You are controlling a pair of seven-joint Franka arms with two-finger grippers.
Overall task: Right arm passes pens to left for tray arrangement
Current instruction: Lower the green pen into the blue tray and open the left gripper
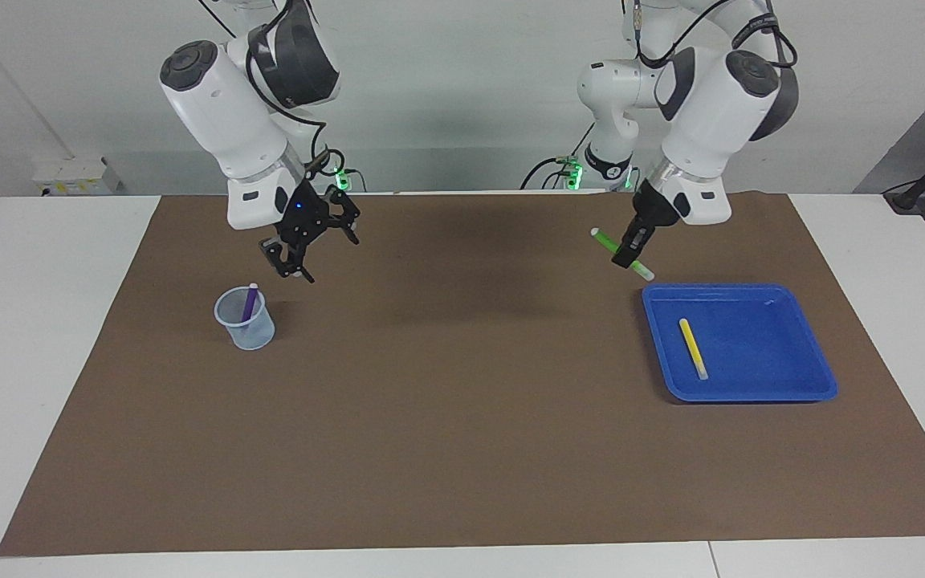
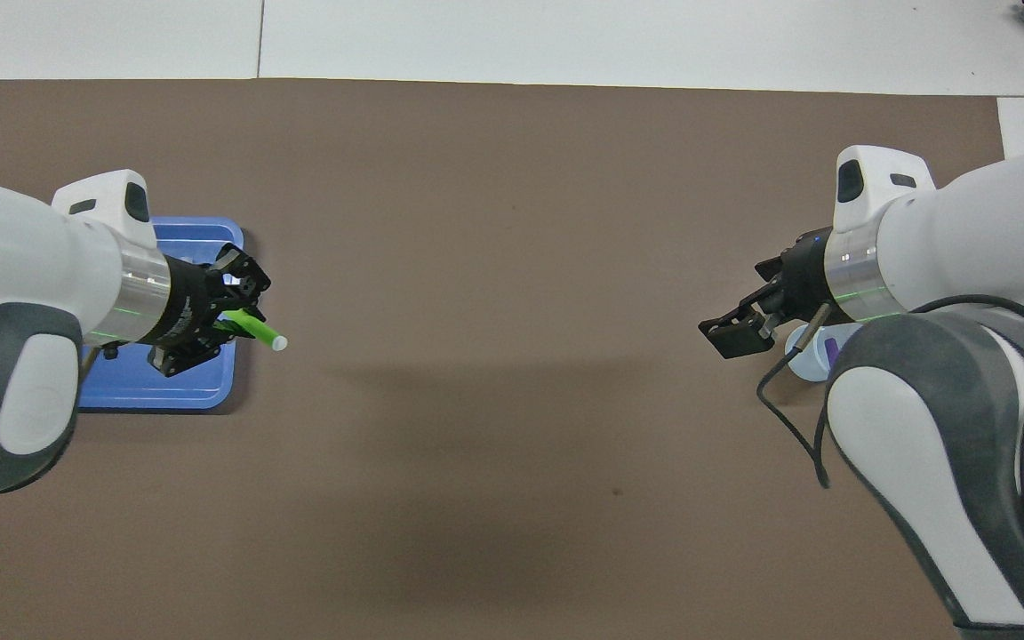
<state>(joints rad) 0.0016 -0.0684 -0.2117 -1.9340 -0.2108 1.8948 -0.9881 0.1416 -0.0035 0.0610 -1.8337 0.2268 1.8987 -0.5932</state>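
So in the facing view, starting at the right arm's end of the table: the right gripper point(image 1: 307, 241) hangs spread wide with nothing in it, up in the air just over the mat beside the pale mesh cup point(image 1: 245, 319), where the purple pen point(image 1: 250, 302) stands leaning inside. I'd guess that one goes next. At the other end, the left gripper point(image 1: 633, 250) is clamped on the green pen point(image 1: 620, 253) about mid-length. The pen runs slantwise, pale tip toward the table's middle, other end dipping toward the blue tray point(image 1: 808, 357), which sits just past it. So the drop means carrying it over the rim, ideally turned to line up with the yellow pen point(image 1: 693, 348) already lying inside. From overhead, the left arm covers most of the tray and the yellow pen entirely.
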